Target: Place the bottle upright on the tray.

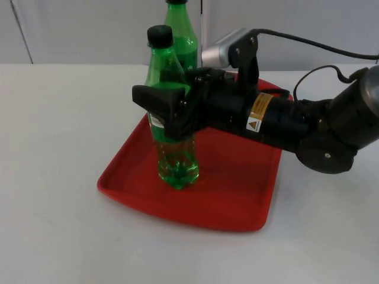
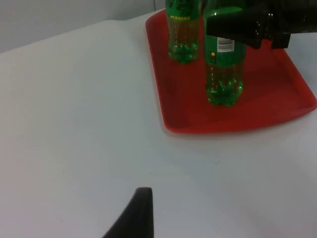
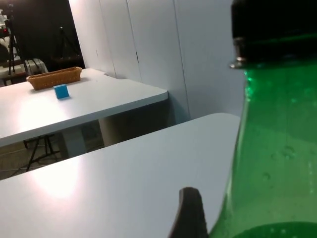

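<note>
Green bottle (image 1: 172, 127) stands upright on the red tray (image 1: 237, 195), clamped at mid-body by the right gripper (image 1: 169, 106). A second bottle (image 1: 185, 35) stands just behind. Risk: a sideways pull on release could topple either. Left gripper (image 2: 136, 213) waits above the surface (image 1: 53, 148); it is open.

Two green bottles stand upright on a red tray (image 2: 257, 116) on a white table (image 2: 74, 124). The right gripper (image 2: 237, 27) is closed around the nearer bottle (image 2: 224, 74); the other bottle (image 2: 183, 34) stands just behind.
</note>
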Robot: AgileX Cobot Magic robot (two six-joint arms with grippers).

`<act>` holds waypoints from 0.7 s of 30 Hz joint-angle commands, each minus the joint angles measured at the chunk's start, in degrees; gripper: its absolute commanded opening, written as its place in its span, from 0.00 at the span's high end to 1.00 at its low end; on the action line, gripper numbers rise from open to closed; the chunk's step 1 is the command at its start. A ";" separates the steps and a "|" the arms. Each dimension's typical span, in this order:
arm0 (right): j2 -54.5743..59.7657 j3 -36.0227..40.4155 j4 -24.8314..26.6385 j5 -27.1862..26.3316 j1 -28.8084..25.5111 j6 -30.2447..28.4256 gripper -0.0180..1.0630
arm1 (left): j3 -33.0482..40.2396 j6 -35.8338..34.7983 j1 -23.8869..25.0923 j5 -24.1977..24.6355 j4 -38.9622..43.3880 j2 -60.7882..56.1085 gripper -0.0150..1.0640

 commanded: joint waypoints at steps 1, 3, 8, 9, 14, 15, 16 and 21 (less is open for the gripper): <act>0.26 0.12 -0.92 2.32 -0.03 -0.20 0.48 | 0.26 -0.37 0.31 -0.06 0.27 -0.23 0.01; 0.26 0.12 -0.80 2.32 -0.03 -0.20 0.41 | 0.26 -0.37 0.31 -0.06 0.27 -0.23 0.01; 0.26 0.12 -0.56 2.32 -0.03 -0.20 0.28 | 0.26 -0.37 0.31 -0.06 0.27 -0.23 0.01; 0.26 0.12 -0.56 2.32 -0.03 -0.20 0.28 | 0.26 -0.37 0.31 -0.06 0.27 -0.23 0.01; 0.26 0.12 -0.57 2.32 -0.03 0.89 0.28 | 0.26 -0.37 0.31 -0.06 0.27 -0.23 0.01; 0.26 0.12 -0.57 2.32 -0.03 1.03 0.28 | 0.26 -0.37 0.31 -0.06 0.27 -0.23 0.01; 0.26 0.12 -0.57 2.32 -0.03 1.15 0.28 | 0.26 -0.37 0.31 -0.06 0.27 -0.23 0.01; 0.26 0.12 -0.75 2.32 -0.03 1.26 0.28 | 0.26 -0.37 0.31 -0.06 0.27 -0.23 0.01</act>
